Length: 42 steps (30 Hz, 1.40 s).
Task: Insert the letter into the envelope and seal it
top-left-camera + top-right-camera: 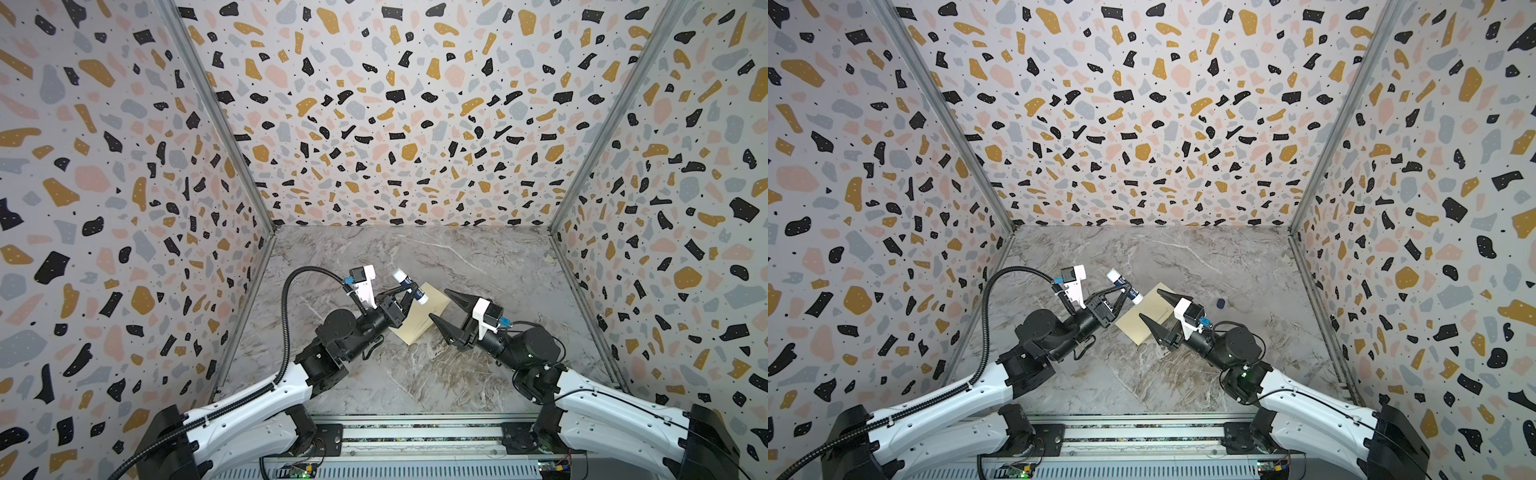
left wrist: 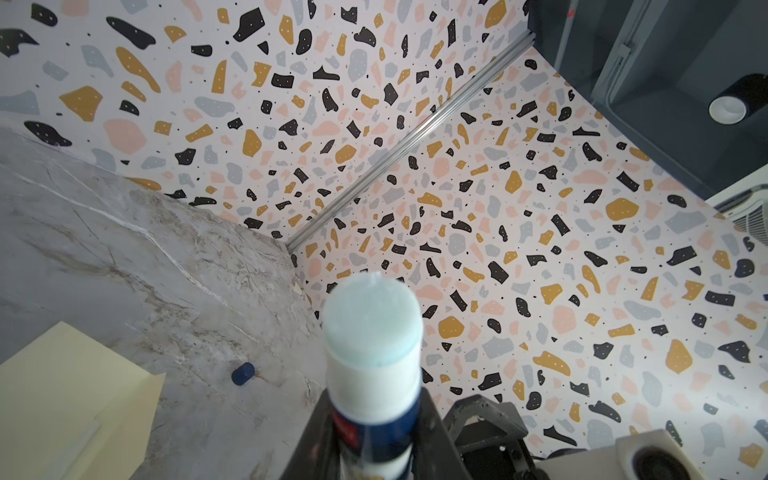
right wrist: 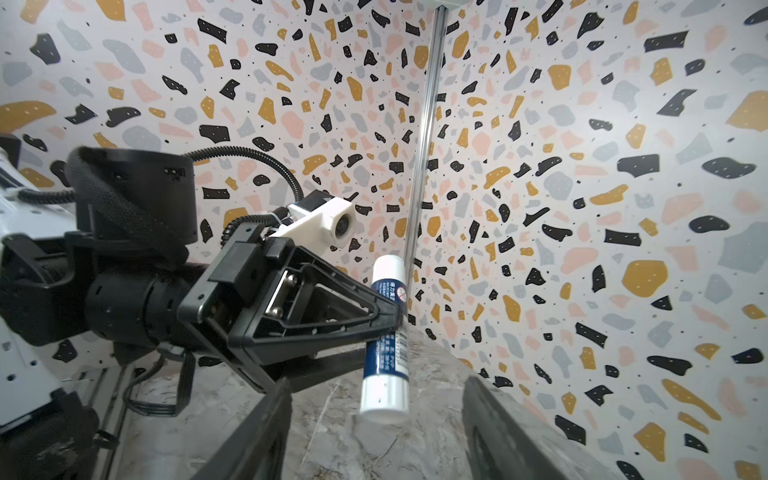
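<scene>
My right pincer (image 1: 438, 304) hangs released, jaws wide, at the edge of the pale cream-yellow paper envelope (image 1: 417, 321), which lies flat on the grey marble bench (image 1: 415, 382). My left pincer (image 3: 395, 312) clenches an uncapped white-and-blue glue stick (image 3: 384, 361). Its label print and barcode are too small to read. Beyond lies a small dark-blue cap (image 1: 1221, 303).

Pale yellow envelope (image 1: 419, 318), white-and-navy glue stick (image 3: 384, 374) and dark blue cap (image 1: 1221, 303), against a grey-veined marble table (image 1: 415, 374) and walls (image 1: 395, 124) speckled black, ochre, pink.
</scene>
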### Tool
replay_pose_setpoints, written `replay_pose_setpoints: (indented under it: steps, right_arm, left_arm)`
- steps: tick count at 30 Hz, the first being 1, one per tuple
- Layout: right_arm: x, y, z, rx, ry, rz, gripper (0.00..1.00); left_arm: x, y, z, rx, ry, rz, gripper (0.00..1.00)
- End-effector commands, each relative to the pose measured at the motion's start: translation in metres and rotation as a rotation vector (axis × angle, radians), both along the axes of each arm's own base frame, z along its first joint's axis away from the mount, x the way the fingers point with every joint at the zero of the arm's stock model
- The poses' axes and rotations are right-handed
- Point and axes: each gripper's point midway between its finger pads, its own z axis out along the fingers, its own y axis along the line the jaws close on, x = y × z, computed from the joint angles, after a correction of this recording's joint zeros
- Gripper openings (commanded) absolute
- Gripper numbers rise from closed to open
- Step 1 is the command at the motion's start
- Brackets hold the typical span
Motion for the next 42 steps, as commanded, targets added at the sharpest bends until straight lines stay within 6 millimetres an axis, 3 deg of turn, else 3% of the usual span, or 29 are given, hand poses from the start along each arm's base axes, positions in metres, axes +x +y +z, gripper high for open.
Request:
replay_pose_setpoints:
  steps: [1, 10, 23, 42]
  right_arm:
    - [0.007, -0.012, 0.02, 0.039, -0.113, -0.142, 0.67]
    - [0.008, 0.014, 0.017, -0.022, -0.186, -0.195, 0.64]
    - [0.018, 0.02, 0.021, -0.005, -0.204, -0.25, 0.48]
    - [0.028, 0.036, 0.015, -0.034, -0.202, -0.258, 0.37]
  left_arm:
    - [-0.001, 0.004, 0.035, -0.137, -0.007, -0.008, 0.0]
    - [-0.003, -0.001, 0.034, -0.159, 0.022, -0.042, 0.0]
    - [-0.005, -0.002, 0.035, -0.17, 0.027, -0.061, 0.0]
    - [-0.006, -0.005, 0.033, -0.175, 0.038, -0.074, 0.0]
